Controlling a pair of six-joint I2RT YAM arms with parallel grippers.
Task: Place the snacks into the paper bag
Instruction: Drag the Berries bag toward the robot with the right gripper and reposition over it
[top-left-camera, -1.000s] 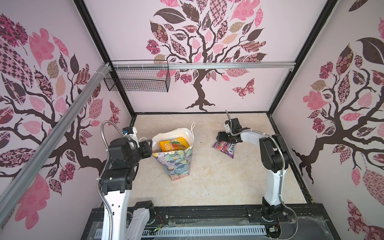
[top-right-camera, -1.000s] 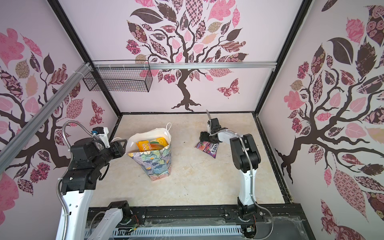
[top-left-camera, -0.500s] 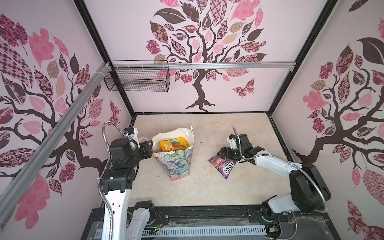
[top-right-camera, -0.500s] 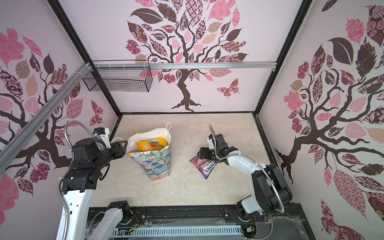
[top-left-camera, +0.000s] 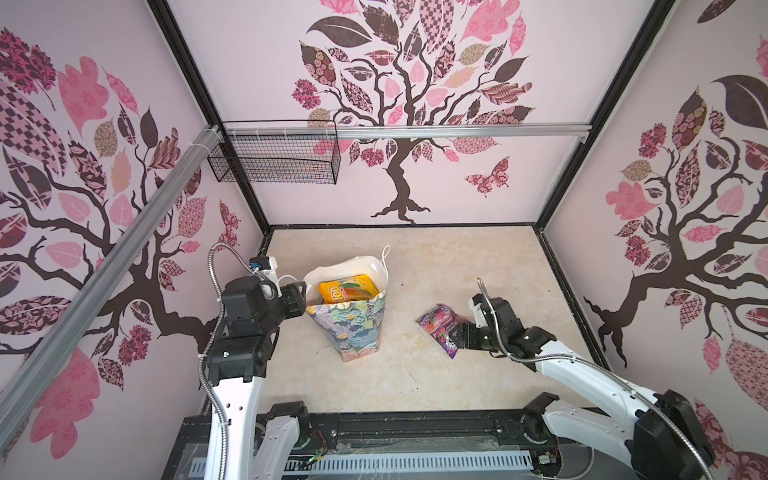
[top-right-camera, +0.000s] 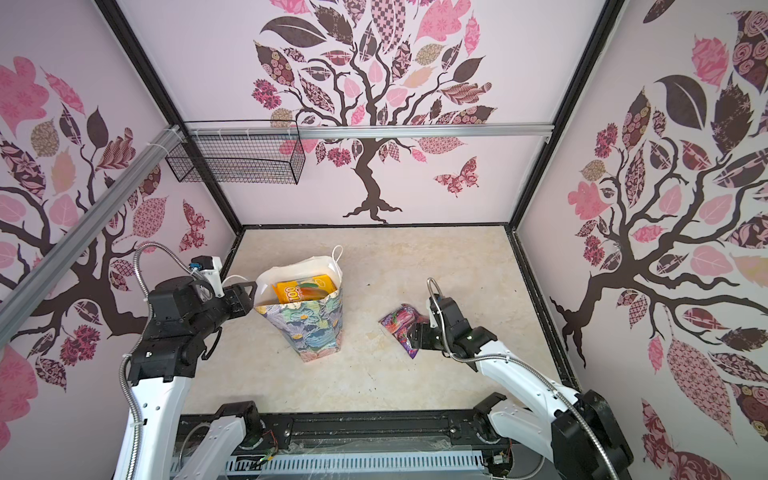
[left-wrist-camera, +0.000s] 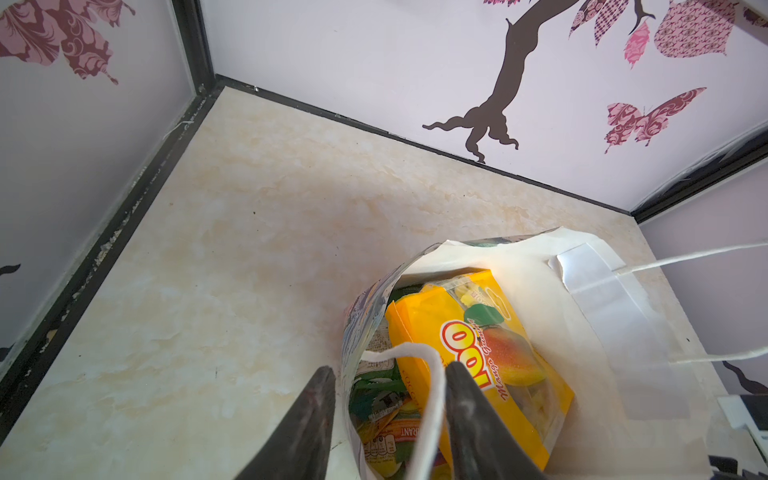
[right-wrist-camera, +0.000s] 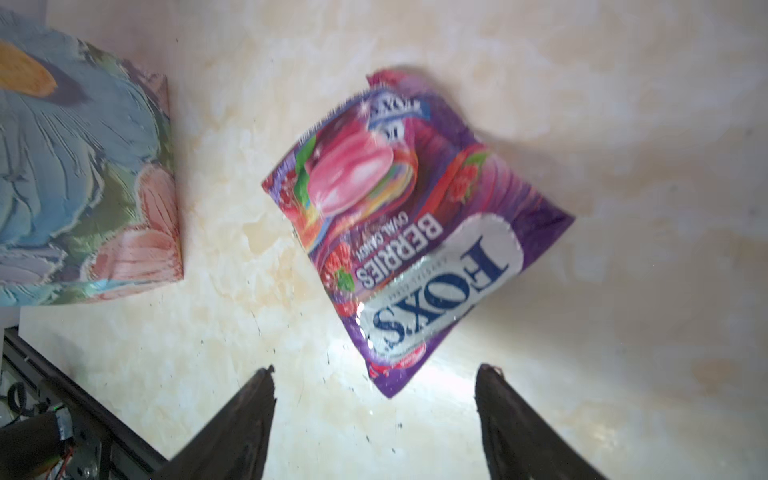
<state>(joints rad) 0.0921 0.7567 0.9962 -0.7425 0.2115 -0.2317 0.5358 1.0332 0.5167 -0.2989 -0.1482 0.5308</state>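
The floral paper bag (top-left-camera: 359, 328) (top-right-camera: 316, 328) stands open left of centre, with a yellow snack pouch (top-left-camera: 347, 291) (left-wrist-camera: 478, 345) on top of several other snacks inside. My left gripper (top-left-camera: 301, 297) (left-wrist-camera: 388, 374) is open at the bag's left rim. One finger is outside the wall and one inside, with the wall and a white cord handle between them. A purple FOX'S snack (top-left-camera: 438, 326) (top-right-camera: 399, 328) (right-wrist-camera: 407, 232) lies flat on the floor to the right. My right gripper (top-left-camera: 457, 336) (right-wrist-camera: 374, 370) is open low over its near corner, holding nothing.
A black wire basket (top-left-camera: 274, 158) hangs on the back rail at the upper left. Patterned walls close in the beige floor (top-left-camera: 436, 374) on three sides. A black rail (top-left-camera: 395, 419) runs along the front edge.
My right arm has swung from the back toward the front, and the purple snack has slid forward with it. Its jaws have narrowed slightly. The left arm and the bag have not moved.
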